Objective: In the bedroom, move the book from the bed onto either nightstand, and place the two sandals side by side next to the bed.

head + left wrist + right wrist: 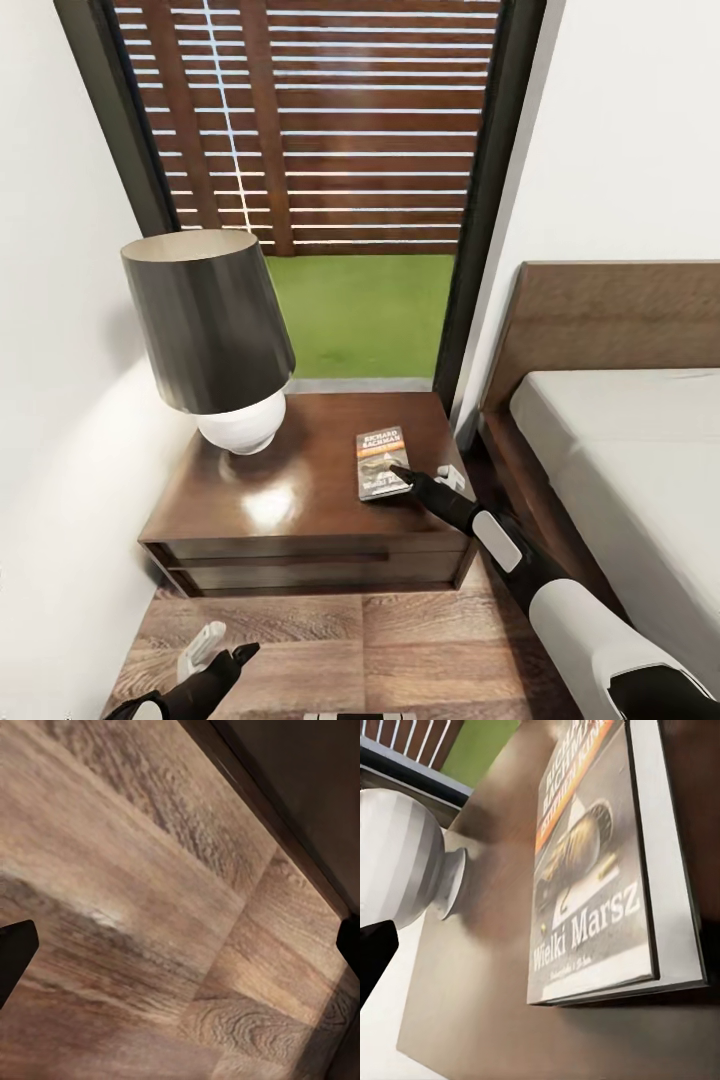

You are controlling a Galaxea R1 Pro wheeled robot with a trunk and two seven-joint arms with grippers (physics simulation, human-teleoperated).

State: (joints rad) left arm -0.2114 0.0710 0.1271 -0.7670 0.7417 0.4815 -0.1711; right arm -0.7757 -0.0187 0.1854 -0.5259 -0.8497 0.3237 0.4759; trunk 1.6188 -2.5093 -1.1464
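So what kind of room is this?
Most likely a bedroom: a bed with a wooden headboard, a nightstand beside it carrying a lamp and a book.

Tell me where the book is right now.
In the head view the book lies flat on the nightstand, on its bed-side half, right of the lamp, with the right claw at its right edge.
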